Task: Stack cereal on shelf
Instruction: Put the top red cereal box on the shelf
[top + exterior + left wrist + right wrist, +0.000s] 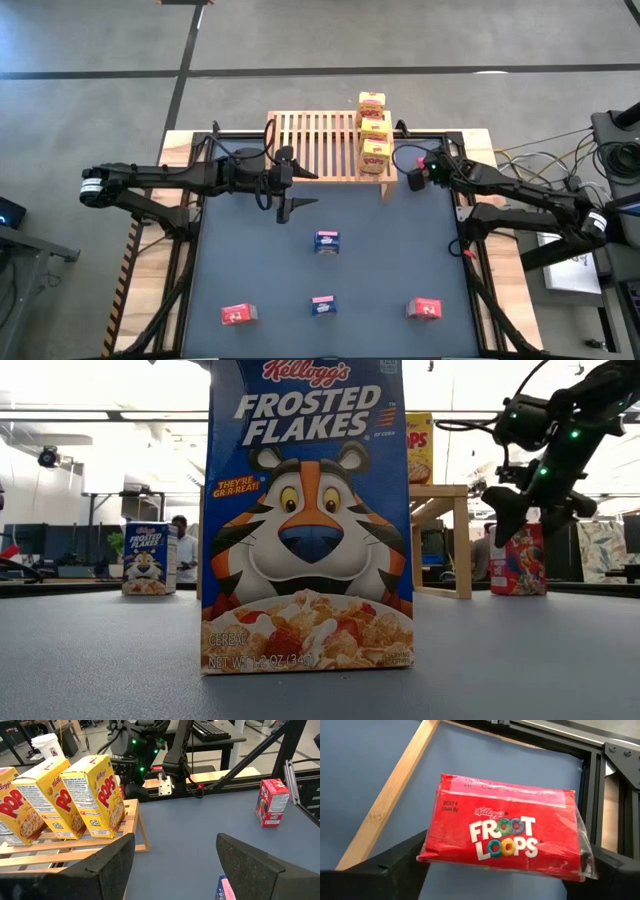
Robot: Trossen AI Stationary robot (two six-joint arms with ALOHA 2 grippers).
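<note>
My left gripper (288,190) is hanging partly open and empty over the worktop, just off the shelf's (310,140) front edge. Three yellow boxes (374,130) sit lined up on the shelf's right end. My right gripper (416,178) is by the shelf's right front corner, clamped on a red box (507,835). Two blue (326,241) and two red boxes (238,314) are spread well apart toward the near edge.

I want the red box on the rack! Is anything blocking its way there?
Partly. The right gripper holds the Froot Loops box beside the wooden shelf. Three yellow Corn Pops boxes fill the shelf's near end; the slats beyond them look free.
</note>
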